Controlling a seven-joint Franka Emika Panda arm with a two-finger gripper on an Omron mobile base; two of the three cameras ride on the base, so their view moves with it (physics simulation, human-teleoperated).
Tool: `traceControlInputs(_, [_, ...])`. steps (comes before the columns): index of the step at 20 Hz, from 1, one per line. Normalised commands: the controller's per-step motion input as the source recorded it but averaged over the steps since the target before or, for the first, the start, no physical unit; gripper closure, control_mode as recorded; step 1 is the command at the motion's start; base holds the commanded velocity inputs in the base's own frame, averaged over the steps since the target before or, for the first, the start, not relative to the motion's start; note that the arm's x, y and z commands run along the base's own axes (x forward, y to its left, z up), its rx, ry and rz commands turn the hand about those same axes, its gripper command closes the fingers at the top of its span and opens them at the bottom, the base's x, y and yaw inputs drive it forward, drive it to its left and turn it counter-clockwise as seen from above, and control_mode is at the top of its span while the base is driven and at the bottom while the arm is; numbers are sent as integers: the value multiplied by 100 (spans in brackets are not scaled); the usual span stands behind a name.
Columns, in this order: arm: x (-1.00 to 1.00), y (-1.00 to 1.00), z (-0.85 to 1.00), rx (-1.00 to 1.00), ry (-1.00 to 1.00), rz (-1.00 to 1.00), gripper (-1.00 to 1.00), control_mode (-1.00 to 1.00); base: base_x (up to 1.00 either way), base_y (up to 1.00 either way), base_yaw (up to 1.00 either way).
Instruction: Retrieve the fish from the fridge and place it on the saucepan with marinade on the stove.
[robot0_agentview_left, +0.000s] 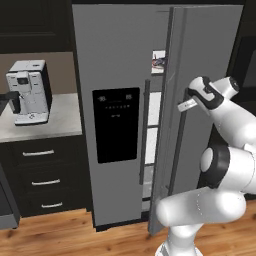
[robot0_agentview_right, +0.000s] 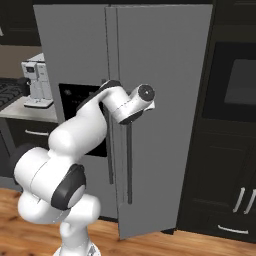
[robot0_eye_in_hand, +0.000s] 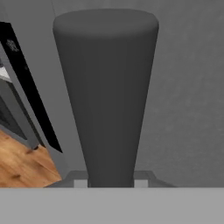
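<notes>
Clamped on the fridge's (robot0_agentview_left: 120, 125) right door handle (robot0_eye_in_hand: 105, 96), the claw (robot0_agentview_left: 186, 103) had its jaws closed around that long dark bar, which ran straight up ahead of the fingertips. That door (robot0_agentview_right: 165, 115) stood partly ajar. Left of the claw, through the gap, white shelves (robot0_agentview_left: 154, 107) showed, and on the top one lay a small dark thing, perhaps the fish (robot0_agentview_left: 159, 62). Farther left, a coffee machine (robot0_agentview_left: 29, 92) stood on the counter (robot0_agentview_left: 65, 120).
</notes>
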Motion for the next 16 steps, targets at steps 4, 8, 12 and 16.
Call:
traceControlInputs(4, [-18,-13,-40,0,0,9,100,-100,0,0,0])
traceControlInputs(8, [-22,-18,-40,0,0,8,100,-100,0,0,0])
traceControlInputs(12, [-26,-22,-47,0,0,9,100,-100,0,0,0])
traceControlInputs(16, [-29,-26,-51,0,0,11,100,-100,0,0,0])
